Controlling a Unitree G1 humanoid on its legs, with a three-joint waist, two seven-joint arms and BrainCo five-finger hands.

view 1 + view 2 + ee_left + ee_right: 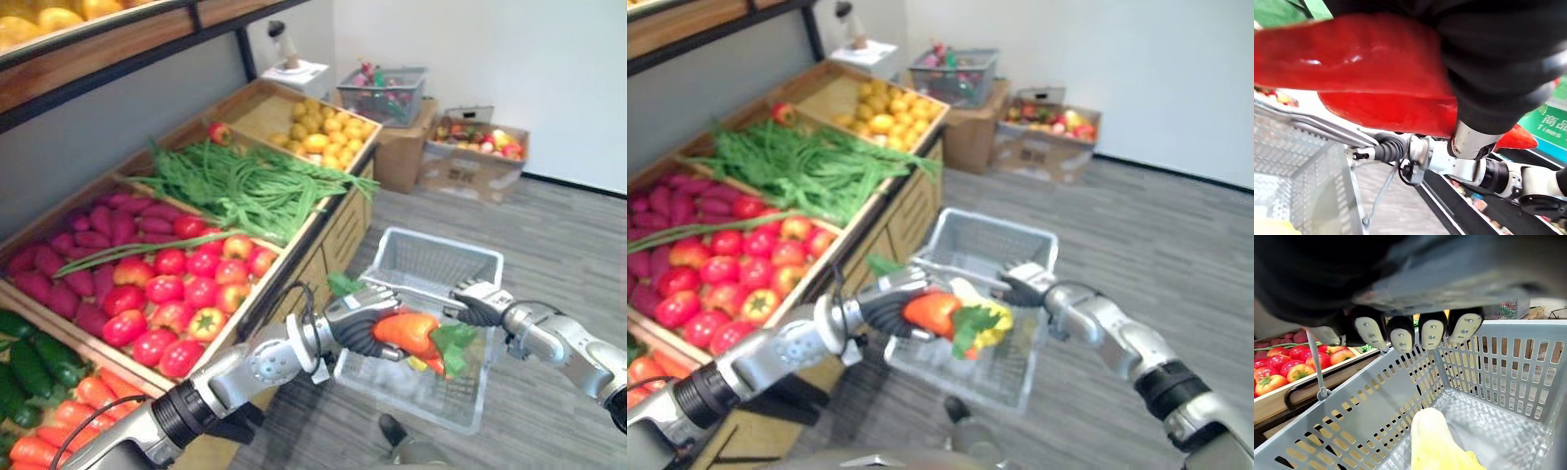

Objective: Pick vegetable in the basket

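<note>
The left wrist view shows up close what the eye views give small: a glossy red vegetable [407, 331] with a pointed end, pressed against the dark cover of the left hand [358, 321], with the grey mesh basket [421, 257] beneath it. The right wrist view looks inside the basket, where a pale yellow vegetable [1432, 440] lies on the floor of it.

From the head, the basket hangs beside a wooden produce stand [323, 235]. Its crates hold tomatoes [186, 284], long green beans [245, 181], purple sweet potatoes [98, 230], yellow fruit [328, 132], cucumbers [29, 362] and carrots [69, 411].

The left arm reaches across from the stand side, and its fingers are curled round the red vegetable, holding it over the basket's open top near the near rim. A green leaf [453, 338] sticks out at the vegetable's far end. The right hand [478, 300] sits above the basket, its fingers [1431, 333] hooked round the raised handle and gripping it
</note>
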